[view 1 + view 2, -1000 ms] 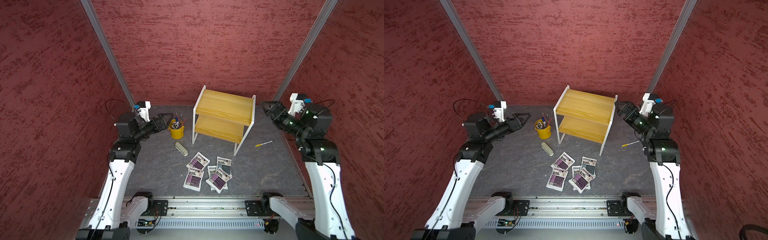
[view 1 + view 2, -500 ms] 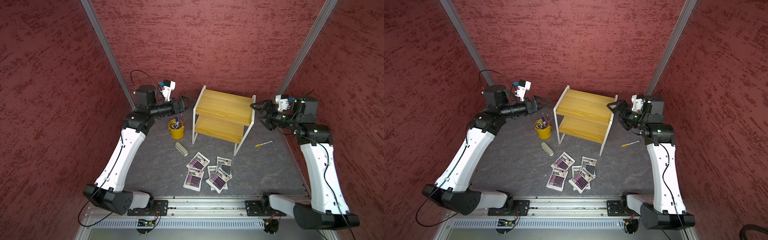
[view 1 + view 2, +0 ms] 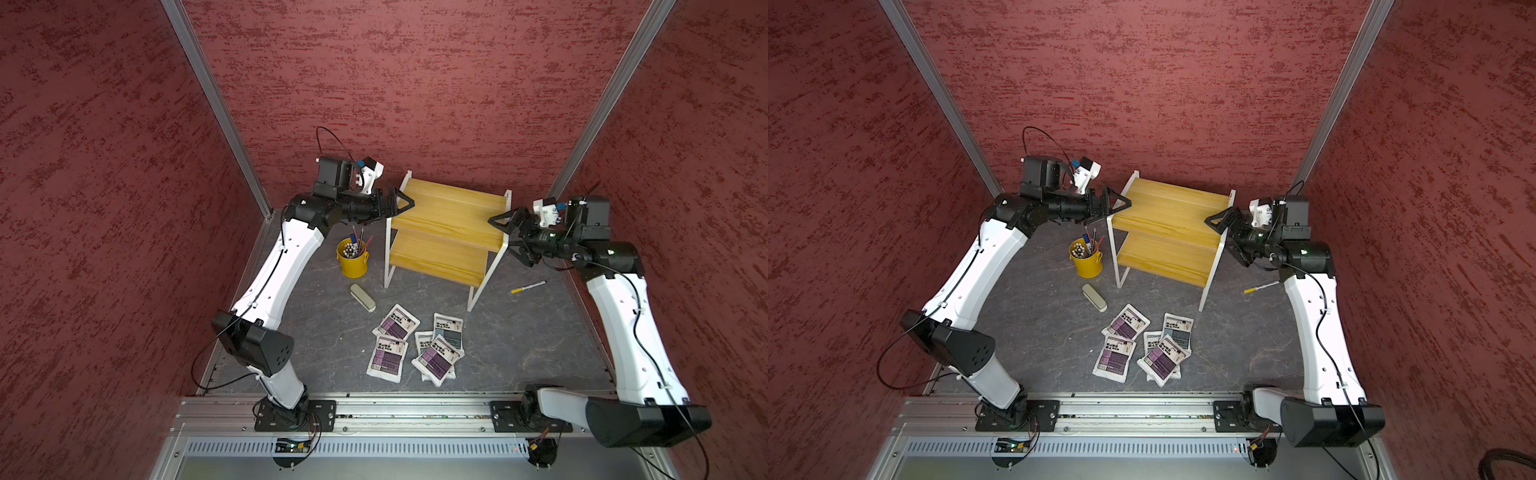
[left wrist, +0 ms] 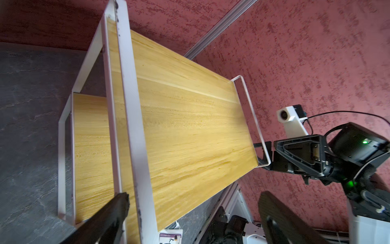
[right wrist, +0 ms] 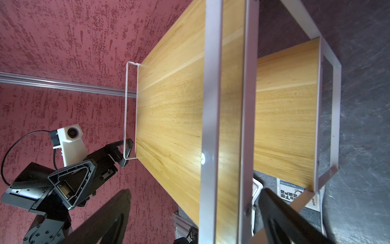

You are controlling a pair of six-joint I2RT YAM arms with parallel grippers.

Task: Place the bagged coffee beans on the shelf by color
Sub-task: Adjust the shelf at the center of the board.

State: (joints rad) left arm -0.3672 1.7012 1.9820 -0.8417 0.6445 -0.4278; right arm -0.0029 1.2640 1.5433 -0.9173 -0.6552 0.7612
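- The shelf, two stepped yellow-wood boards in a white frame, stands at 12 o'clock on the dark surface; both boards are bare.
- The coffee bean bags lie flat on the surface at 6 o'clock from the shelf, in a loose, partly overlapping cluster. Three purple panels and one grey-blue panel are plainly readable.
- The left tool is released, jaws wide, at the shelf's 9 o'clock end. In the left wrist view the white end frame runs between its fingers.
- The right tool is released too, jaws wide, at the shelf's 3 o'clock end, and holds nothing.
- A yellow pen bucket stands at 9 o'clock from the shelf, with a pale oblong case at 6 o'clock from the bucket.
- A yellow-tipped marker lies at 4 o'clock from the shelf.
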